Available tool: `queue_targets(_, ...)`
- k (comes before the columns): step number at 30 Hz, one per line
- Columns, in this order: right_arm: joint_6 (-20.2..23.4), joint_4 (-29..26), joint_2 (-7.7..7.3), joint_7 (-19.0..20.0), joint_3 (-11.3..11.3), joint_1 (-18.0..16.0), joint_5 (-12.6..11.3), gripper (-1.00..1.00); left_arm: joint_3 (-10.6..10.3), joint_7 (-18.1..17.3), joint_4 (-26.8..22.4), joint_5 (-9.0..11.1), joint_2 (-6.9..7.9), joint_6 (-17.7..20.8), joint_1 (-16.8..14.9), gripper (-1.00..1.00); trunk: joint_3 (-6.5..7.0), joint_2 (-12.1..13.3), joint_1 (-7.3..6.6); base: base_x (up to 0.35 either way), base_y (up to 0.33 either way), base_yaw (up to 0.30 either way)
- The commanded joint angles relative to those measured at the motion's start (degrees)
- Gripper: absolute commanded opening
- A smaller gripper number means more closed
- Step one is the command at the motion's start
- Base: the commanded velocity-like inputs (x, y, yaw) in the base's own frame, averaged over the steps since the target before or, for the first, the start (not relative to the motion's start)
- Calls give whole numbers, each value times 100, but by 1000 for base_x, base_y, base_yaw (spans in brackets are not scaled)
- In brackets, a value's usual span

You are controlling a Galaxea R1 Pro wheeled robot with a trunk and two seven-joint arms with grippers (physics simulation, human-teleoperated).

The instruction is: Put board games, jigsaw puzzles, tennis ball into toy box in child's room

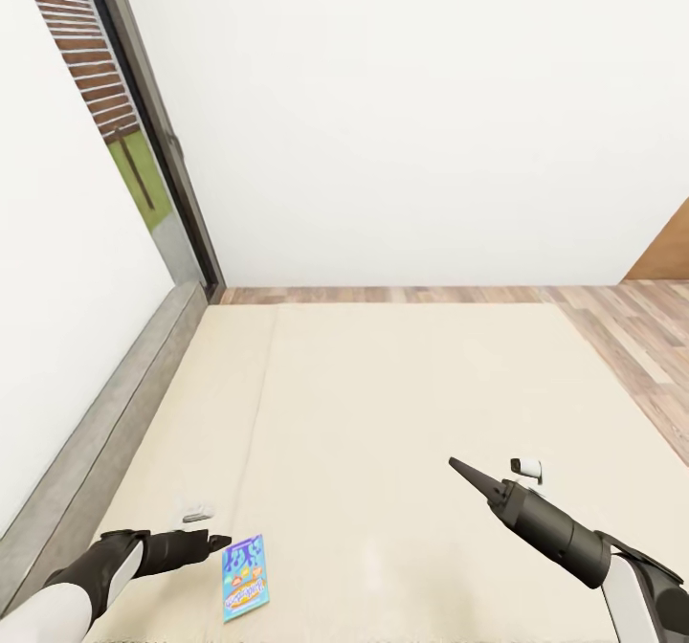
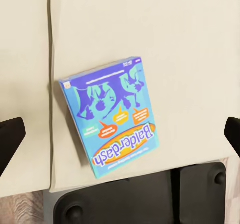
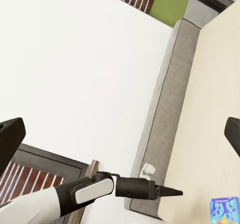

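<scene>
A blue board game (image 1: 245,578) lettered Balderdash lies flat on the beige mattress of the bed (image 1: 402,404), near its front left corner. My left gripper (image 1: 218,540) hovers just left of the box. In the left wrist view the game (image 2: 115,116) lies beyond and between the two spread fingertips (image 2: 11,136), so this gripper is open and empty. Over the mattress further right, my right gripper (image 1: 461,469) is also open with nothing in it, its fingertips (image 3: 234,133) wide apart. The right wrist view catches the left gripper (image 3: 172,191) and a corner of the game (image 3: 224,211).
The bed's grey frame (image 1: 105,432) runs along the white left wall. A dark-framed window (image 1: 144,136) stands in the far left corner. Wood floor (image 1: 622,337) lies beyond and right of the bed. My dark base (image 2: 140,199) sits against the bed's front edge.
</scene>
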Motion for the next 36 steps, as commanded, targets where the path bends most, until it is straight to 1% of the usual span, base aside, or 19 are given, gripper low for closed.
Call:
queue_targets(1,29,-1,1,7,-3,-4,-12,100,48,-33,-9,-45,-3,41,-3,100,-19,-11,3,0,0,0)
queue_targets(16,29,25,5,-6,8,-7,0,100,45,-33,-9,-45,0,-60,-3,100,-160,-11,3,0,0,0)
queue_targets(22,29,31,20,-43,18,-6,4,100,44,-33,-13,-45,11,-159,-3,100,-216,-11,3,0,0,0)
queue_targets(32,31,14,41,-113,25,-7,-1,100,134,-33,-17,-45,16,-307,-3,100,-310,-11,3,0,0,0)
queue_targets(36,31,10,24,-119,18,-8,-3,100,163,-33,-18,-46,8,-452,-3,100,-347,-11,3,0,0,0)
